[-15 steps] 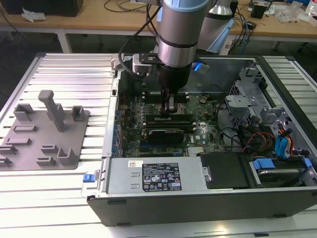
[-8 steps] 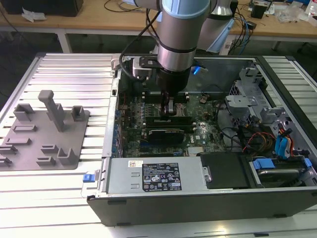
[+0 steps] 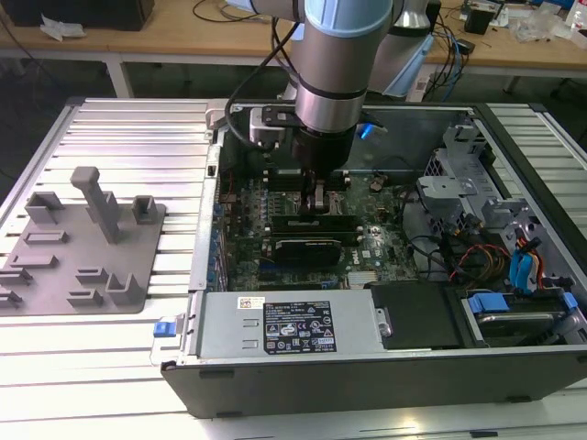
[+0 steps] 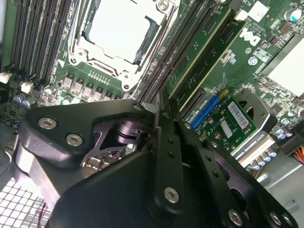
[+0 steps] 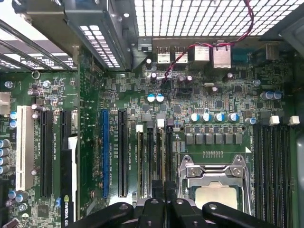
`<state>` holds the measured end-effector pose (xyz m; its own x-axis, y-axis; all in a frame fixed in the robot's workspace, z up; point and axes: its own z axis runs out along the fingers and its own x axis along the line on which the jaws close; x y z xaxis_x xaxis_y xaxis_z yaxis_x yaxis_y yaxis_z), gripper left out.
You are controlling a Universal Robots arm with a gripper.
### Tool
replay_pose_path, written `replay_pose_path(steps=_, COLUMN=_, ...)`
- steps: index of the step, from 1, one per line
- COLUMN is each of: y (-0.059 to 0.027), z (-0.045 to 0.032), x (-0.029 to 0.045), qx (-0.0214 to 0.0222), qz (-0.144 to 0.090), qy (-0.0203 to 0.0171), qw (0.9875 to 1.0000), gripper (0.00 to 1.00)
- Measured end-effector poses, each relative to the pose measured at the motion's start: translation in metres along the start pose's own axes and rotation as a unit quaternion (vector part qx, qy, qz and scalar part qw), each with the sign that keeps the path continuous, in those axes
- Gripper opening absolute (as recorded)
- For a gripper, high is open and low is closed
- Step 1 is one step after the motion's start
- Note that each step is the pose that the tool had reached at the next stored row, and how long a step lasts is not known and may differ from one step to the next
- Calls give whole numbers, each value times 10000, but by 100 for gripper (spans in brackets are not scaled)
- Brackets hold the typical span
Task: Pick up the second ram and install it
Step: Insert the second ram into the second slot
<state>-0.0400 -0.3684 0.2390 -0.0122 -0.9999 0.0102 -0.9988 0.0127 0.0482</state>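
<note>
Arm (image 3: 335, 64) cut off at the exterior view's top, grey fixture (image 3: 87, 247) cropped at its left, pincer (image 4: 159, 111) grip unclear

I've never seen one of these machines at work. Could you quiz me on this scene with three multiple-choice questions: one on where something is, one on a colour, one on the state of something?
1. Where is the gripper?
A. Parked far off to one side.
B. Down inside the computer case, over the motherboard.
C. Raised high above everything.

2. What colour is the plastic fixture on the ribbed table?
A. Grey.
B. Red.
C. Yellow.

3. How is the computer case?
A. Closed up.
B. Standing upright.
C. Lying flat with its side open.

Answers: 1 B, the exterior view shows it low among the boards; 2 A, it is plain grey all over; 3 C, its insides lie bare to view from above.
</note>
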Motion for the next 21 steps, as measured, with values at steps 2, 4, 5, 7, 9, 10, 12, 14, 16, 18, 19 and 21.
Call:
replay_pose_path(steps=2, y=-1, z=5, x=-1, qx=0, qz=0, qy=-1, qw=10000, gripper=9)
replay_pose_path(steps=4, y=-1, z=12, x=0, qx=-1, qz=0, qy=1, qw=10000, gripper=9)
replay_pose_path(steps=5, y=-2, z=14, x=2, qx=0, qz=-1, qy=-1, qw=10000, gripper=9)
replay_pose_path(steps=7, y=-2, z=14, x=8, qx=0, qz=-1, qy=-1, qw=10000, gripper=9)
replay_pose_path(steps=9, y=-2, z=25, x=9, qx=0, qz=-1, qy=-3, qw=10000, gripper=9)
replay_pose_path(steps=10, y=-2, z=27, x=9, qx=-1, qz=0, qy=-6, qw=10000, gripper=9)
replay_pose_path(steps=12, y=-2, z=28, x=8, qx=-1, qz=-1, qy=-8, qw=10000, gripper=9)
replay_pose_path(steps=14, y=-5, z=29, x=9, qx=-1, qz=6, qy=-9, qw=10000, gripper=9)
replay_pose_path(steps=16, y=-5, z=29, x=9, qx=-1, qz=12, qy=-11, qw=10000, gripper=9)
replay_pose_path(steps=18, y=-5, z=30, x=9, qx=-1, qz=14, qy=-12, qw=10000, gripper=9)
replay_pose_path(steps=19, y=-5, z=33, x=8, qx=0, qz=14, qy=-24, qw=10000, gripper=9)
replay_pose_path(steps=21, y=-5, z=34, x=8, qx=-1, qz=14, qy=-27, qw=10000, gripper=9)
